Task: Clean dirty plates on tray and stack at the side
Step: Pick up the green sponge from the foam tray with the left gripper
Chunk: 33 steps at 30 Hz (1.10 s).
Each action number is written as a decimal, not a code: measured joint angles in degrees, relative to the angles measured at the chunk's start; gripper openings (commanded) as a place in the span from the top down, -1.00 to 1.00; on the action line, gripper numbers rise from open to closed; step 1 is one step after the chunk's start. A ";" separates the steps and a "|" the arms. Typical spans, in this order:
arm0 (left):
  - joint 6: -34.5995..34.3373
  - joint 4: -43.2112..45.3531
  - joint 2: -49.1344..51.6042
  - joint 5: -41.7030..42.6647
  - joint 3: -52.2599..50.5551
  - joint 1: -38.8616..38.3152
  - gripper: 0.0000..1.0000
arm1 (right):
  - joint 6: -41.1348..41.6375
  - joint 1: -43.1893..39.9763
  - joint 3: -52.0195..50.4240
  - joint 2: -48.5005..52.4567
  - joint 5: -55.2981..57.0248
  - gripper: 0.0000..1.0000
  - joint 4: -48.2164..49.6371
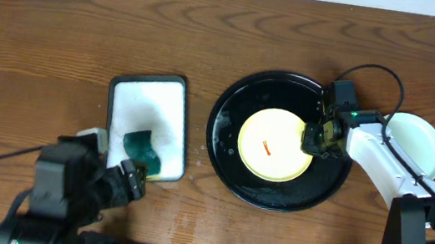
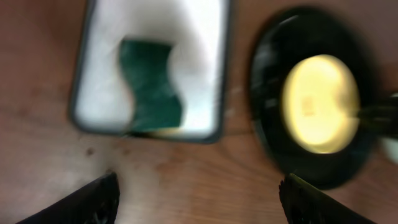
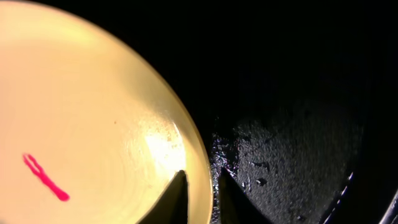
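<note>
Plate (image 1: 267,158) in pale yellow colour lies face up near the middle of the round black tray (image 1: 230,124), and a short red smear (image 1: 266,147) crosses its centre. In the right wrist view this yellow plate (image 3: 81,93) fills the left part and the smear (image 3: 45,177) sits low on it; the glossy tray (image 3: 298,93) beside it looks wet. The right jaws are at the plate's right edge. The two fingers (image 3: 177,196) stand very close together with the raised rim between them, one over the plate and one over the tray, so they seem to pinch the rim.

To the right of the tray, on the bench (image 1: 88,21), rests a pale green plate (image 1: 421,140), partly hidden under the right arm; whether more than one is stacked there I cannot tell.

To the left of the black tray, just beside it, lies a white rectangular tray (image 1: 149,100) with dark rim, and a dark green sponge (image 1: 142,150) is in its near half. The left jaws hang above the near edge of this white tray. The left wrist view is blurred, but the fingers (image 2: 93,202) are spread wide at both lower corners and hold nothing; beyond them show the sponge (image 2: 149,84), the white tray (image 2: 186,37) and the yellow plate (image 2: 320,102)
</note>
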 measured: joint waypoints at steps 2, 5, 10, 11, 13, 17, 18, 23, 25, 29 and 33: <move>-0.20 0.98 4.22 -1.77 -1.97 0.00 -0.58 | -1.62 0.00 0.00 0.00 -0.02 0.53 0.00; -0.63 4.31 11.85 -3.74 -3.69 0.00 -0.50 | -3.41 0.00 -0.02 0.00 -0.02 0.52 -0.02; -3.80 11.04 25.88 -6.49 -3.82 0.00 -0.48 | -4.85 0.00 -0.07 0.00 -0.02 0.49 -0.26; -4.55 12.48 28.72 -6.64 -3.82 0.00 -0.43 | -4.94 0.00 -0.07 0.00 -0.04 0.49 -0.26; -5.33 15.23 34.69 -6.75 -3.85 0.00 -0.32 | -5.09 0.00 -0.09 0.00 -0.04 0.49 -0.26; -6.56 19.69 45.07 -6.58 -3.85 0.00 -0.04 | -5.29 0.00 -0.13 0.00 -0.13 0.48 -0.50; -6.75 20.90 47.56 -6.58 -3.85 0.00 0.09 | -5.29 0.00 -0.13 0.00 -0.15 0.48 -0.52; -7.91 25.07 55.95 -5.35 -3.54 0.00 0.85 | -5.31 0.00 -0.13 0.00 -0.15 0.48 -0.90; -7.72 25.46 56.94 -4.33 -2.97 0.00 0.85 | -5.31 0.00 -0.13 0.00 -0.17 0.48 -1.05; -7.54 25.40 57.27 -3.74 -2.71 0.20 0.85 | -5.31 0.00 -0.13 0.00 -0.17 0.48 -1.33; -5.64 24.00 57.20 -3.74 -1.88 0.22 0.85 | -5.31 0.00 -0.13 0.00 -0.17 0.48 -1.49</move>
